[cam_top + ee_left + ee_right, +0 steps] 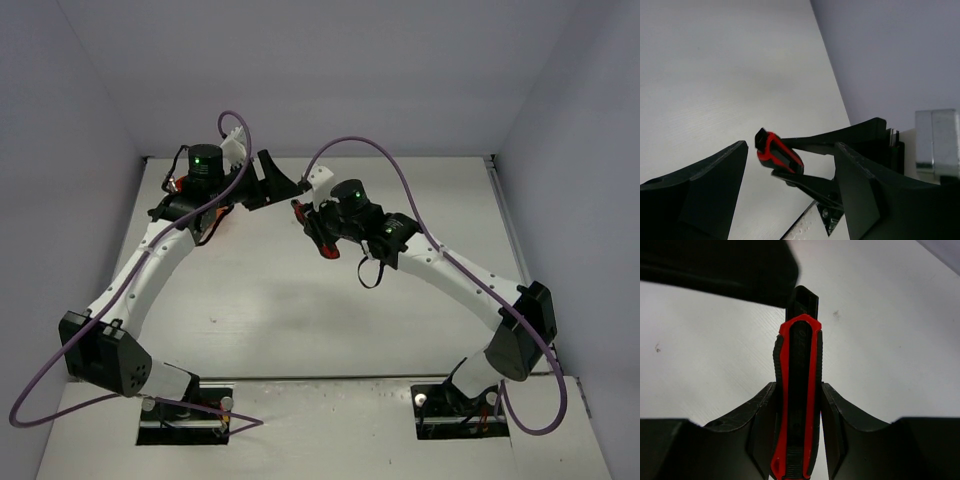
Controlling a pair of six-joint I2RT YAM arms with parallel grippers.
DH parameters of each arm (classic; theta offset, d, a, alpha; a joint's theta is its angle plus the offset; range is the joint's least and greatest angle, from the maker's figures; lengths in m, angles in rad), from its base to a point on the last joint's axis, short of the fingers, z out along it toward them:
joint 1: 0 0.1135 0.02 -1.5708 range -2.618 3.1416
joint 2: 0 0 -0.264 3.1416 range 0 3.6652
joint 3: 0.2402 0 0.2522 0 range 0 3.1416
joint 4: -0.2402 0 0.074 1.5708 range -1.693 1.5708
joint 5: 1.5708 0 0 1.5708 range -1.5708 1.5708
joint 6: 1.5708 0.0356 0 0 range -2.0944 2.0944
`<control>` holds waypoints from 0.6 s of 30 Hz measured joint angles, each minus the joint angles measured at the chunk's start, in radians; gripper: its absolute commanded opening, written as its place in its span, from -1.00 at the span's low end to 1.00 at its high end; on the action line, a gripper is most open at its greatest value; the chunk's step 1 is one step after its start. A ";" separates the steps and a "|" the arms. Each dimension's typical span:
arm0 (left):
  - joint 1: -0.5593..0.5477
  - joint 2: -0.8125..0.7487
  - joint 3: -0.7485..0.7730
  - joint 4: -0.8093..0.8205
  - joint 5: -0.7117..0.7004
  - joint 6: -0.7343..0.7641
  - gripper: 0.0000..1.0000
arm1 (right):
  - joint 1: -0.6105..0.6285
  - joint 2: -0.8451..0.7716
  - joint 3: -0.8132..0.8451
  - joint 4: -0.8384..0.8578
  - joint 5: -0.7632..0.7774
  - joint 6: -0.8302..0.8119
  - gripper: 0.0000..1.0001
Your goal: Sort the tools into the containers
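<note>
A red-black handled tool (801, 360) stands upright between my right gripper's (798, 386) fingers, which are shut on its sides. In the top view this gripper (312, 224) holds the tool (322, 245) above the table's back middle. My left gripper (282, 186) is open and faces it from the left. In the left wrist view the tool's end (777, 152) sits in the gap of the left gripper (790, 146), touching neither finger. An orange-red container (216, 228) shows only in slivers under the left arm. No other tools are in view.
Purple cables loop over both arms. The grey walls (330, 80) close the table in at the back and sides. The left arm's wrist is to the right of the back left corner of the table (300, 320).
</note>
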 measured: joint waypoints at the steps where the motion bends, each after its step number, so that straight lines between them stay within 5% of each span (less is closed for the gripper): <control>1: -0.007 0.008 0.000 0.018 0.001 -0.009 0.33 | 0.000 0.000 -0.005 0.000 -0.005 -0.001 -0.93; 18: -0.054 0.062 0.000 0.034 -0.069 0.011 0.33 | -0.007 -0.035 -0.037 0.020 -0.029 -0.002 -0.95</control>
